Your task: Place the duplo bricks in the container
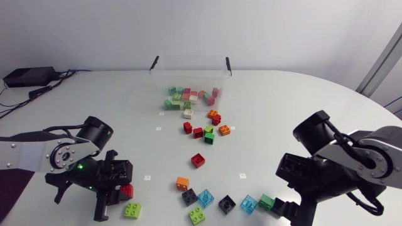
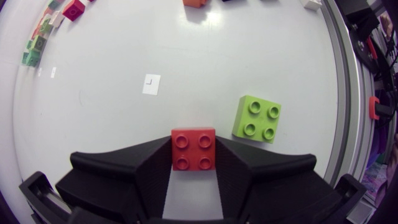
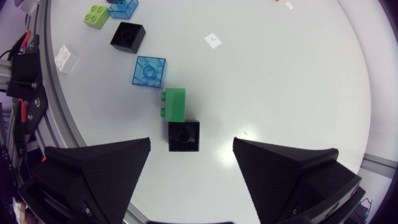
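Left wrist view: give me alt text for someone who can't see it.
The left gripper is shut on a red brick, holding it from both sides on the white table. A lime green brick lies apart from it, just ahead and to one side, and other bricks sit far ahead.

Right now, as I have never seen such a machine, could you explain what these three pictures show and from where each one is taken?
This is a two-armed robot at a white table. One picture looks down on everything from above; the other two come from cameras on the wrists. Coloured toy bricks lie scattered on the table, more in a clear container. The left gripper is shut on a red brick, a lime brick beside it. The right gripper is open, a black brick lying between its fingers.
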Controlling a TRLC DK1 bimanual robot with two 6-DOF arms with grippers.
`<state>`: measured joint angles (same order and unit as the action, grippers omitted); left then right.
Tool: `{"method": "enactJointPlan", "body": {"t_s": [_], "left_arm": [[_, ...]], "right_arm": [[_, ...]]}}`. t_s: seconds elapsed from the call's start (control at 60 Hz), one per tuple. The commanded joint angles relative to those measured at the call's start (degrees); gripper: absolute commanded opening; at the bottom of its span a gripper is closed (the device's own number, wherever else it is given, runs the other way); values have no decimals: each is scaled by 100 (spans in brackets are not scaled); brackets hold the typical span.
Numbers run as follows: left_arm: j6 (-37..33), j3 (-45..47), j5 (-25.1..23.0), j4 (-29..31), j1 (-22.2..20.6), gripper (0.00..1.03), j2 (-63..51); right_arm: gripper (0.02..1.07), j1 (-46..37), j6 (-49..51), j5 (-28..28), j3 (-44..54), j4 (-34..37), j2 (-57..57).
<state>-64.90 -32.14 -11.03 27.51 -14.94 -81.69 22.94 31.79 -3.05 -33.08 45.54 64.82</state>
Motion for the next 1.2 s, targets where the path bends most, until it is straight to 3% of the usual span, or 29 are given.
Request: {"method": "enactJointPlan", "body": {"t_s": [0.0, 0.367, 0.533, 0.65, 0.783, 1.183], "left_arm": [[101, -196, 39, 53, 70, 23, 118], [716, -1207, -163, 88, 211, 23, 452], [1182, -1743, -321, -26, 88, 23, 320], [1569, -2112, -383, -281, 35, 23, 127], [2087, -2587, -391, -720, -106, 23, -216], [3221, -4582, -506, -1415, -79, 23, -1701]], "right_arm": [[95, 70, 82, 59, 144, -63, 163], [94, 149, 117, 103, 337, -581, 848], [87, 176, 108, 103, 460, -959, 1156], [64, 176, 117, 103, 487, -1047, 1218], [31, 167, 161, 120, 460, -1065, 1182], [30, -387, 574, 59, -445, -458, 699]]}}
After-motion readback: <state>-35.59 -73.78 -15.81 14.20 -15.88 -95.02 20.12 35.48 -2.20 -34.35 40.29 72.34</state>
